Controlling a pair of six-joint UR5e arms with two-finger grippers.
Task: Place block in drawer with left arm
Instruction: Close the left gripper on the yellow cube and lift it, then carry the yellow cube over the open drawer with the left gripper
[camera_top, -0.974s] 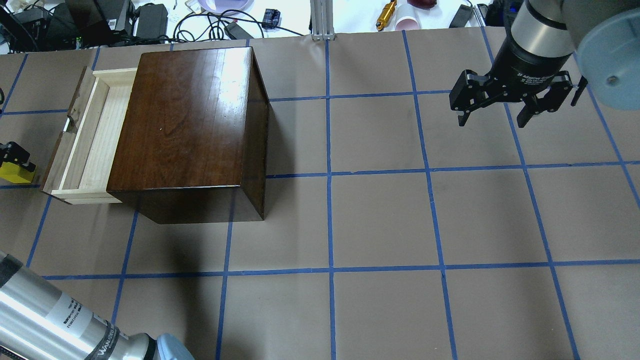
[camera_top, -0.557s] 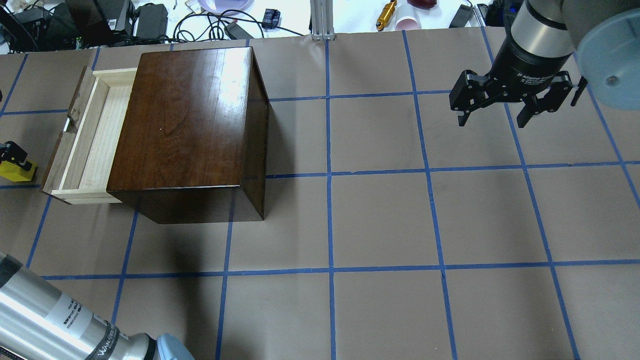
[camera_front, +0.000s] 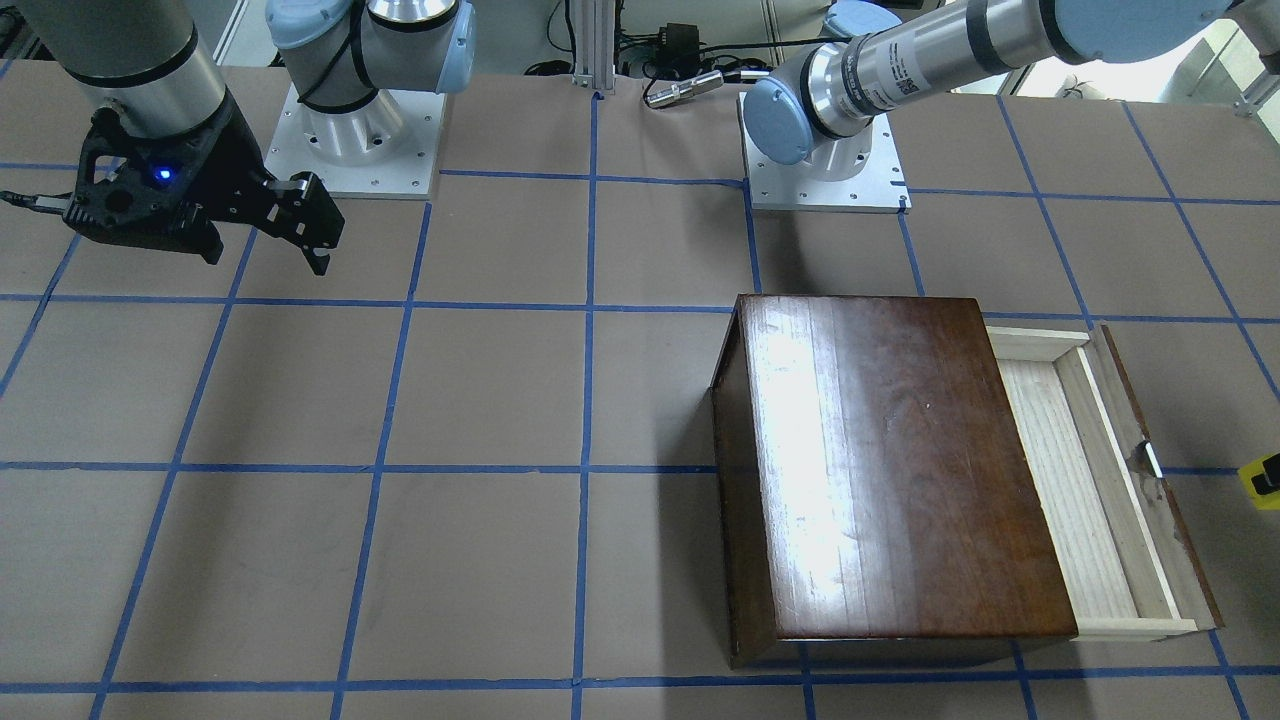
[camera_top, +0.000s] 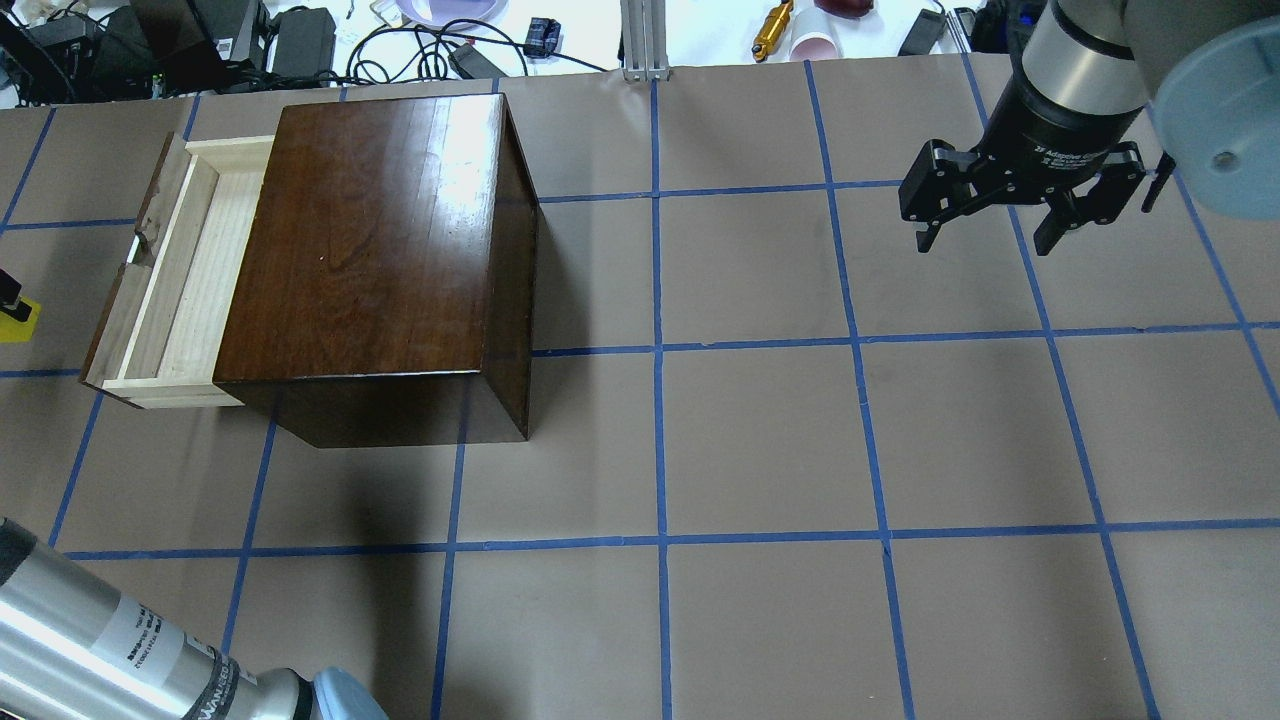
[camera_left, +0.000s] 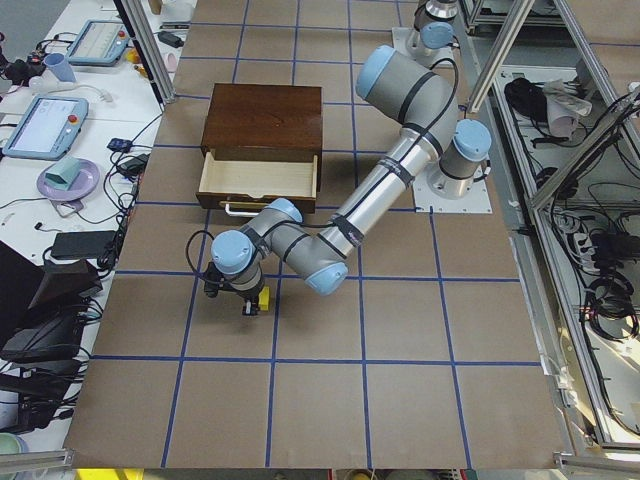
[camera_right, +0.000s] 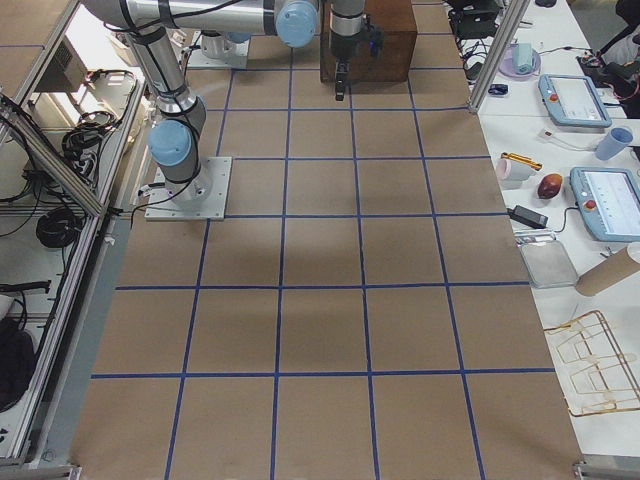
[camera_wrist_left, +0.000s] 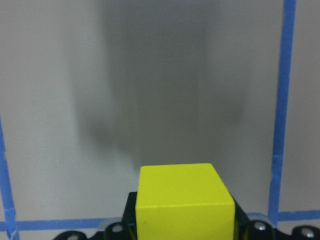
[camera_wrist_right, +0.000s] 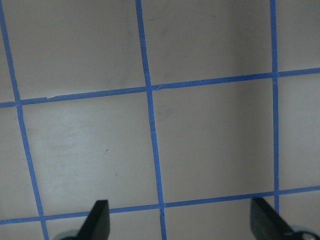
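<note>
Clamping the block (camera_wrist_left: 184, 202), left jaws hover clear of the drawer (camera_top: 190, 290) front.

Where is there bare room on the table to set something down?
Free: the paper between the wooden box and the right gripper, and the strip nearer the robot. The open drawer is bare. Crowded only past the drawer's front, where the left gripper holds the block.

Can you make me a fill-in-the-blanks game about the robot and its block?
1. The color of the block in the left gripper is ___.
2. The drawer is not shut; it is ___.
3. The right gripper is open and holds ___.

Missing words: yellow, open, nothing.
</note>
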